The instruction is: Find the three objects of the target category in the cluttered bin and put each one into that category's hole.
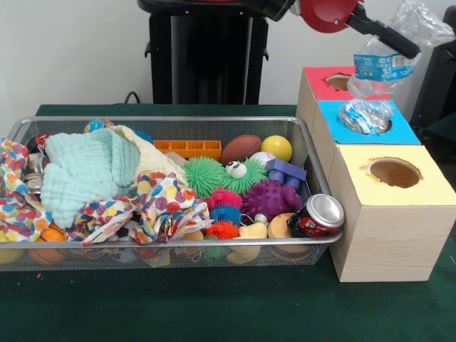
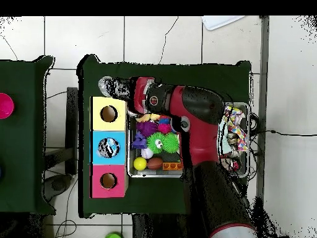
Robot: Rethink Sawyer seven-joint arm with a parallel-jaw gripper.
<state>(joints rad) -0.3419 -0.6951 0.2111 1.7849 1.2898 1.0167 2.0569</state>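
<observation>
**Bottle off yellow box's near edge, another one in blue hole**

Front view. Arm (image 1: 335,13) enters from 12 o'clock, reaching toward 3 o'clock. A black part of it crosses a clear plastic bottle (image 1: 388,53) with a blue label, which hangs tilted near the box row (image 1: 388,228). Gripper visible, red with a black finger; the jaws hold the bottle.

Box row sits at 3 o'clock of the bin (image 1: 313,153), touching its end. Three tops, each with a round hole: yellow (image 1: 434,182) nearest, blue (image 1: 406,132) middle, red (image 1: 317,82) farthest. A second crumpled clear bottle (image 1: 365,115) sits in the blue hole, part sticking out. The hanging bottle is just off the yellow top's near edge.

Bin contents: red can (image 1: 318,216) lying at the 4 o'clock corner, against the wire wall. Purple spiky ball (image 1: 271,198) just beside it. Green spiky toy (image 1: 206,174) near centre, yellow ball (image 1: 276,147) and brown football (image 1: 241,148) toward the far rim. Mint cloth (image 1: 85,171) and polka-dot cloth (image 1: 160,206) heaped over the 9 o'clock half.

Overhead view: arm covers much of the bin; something shiny shows in the blue hole (image 2: 109,147).
</observation>
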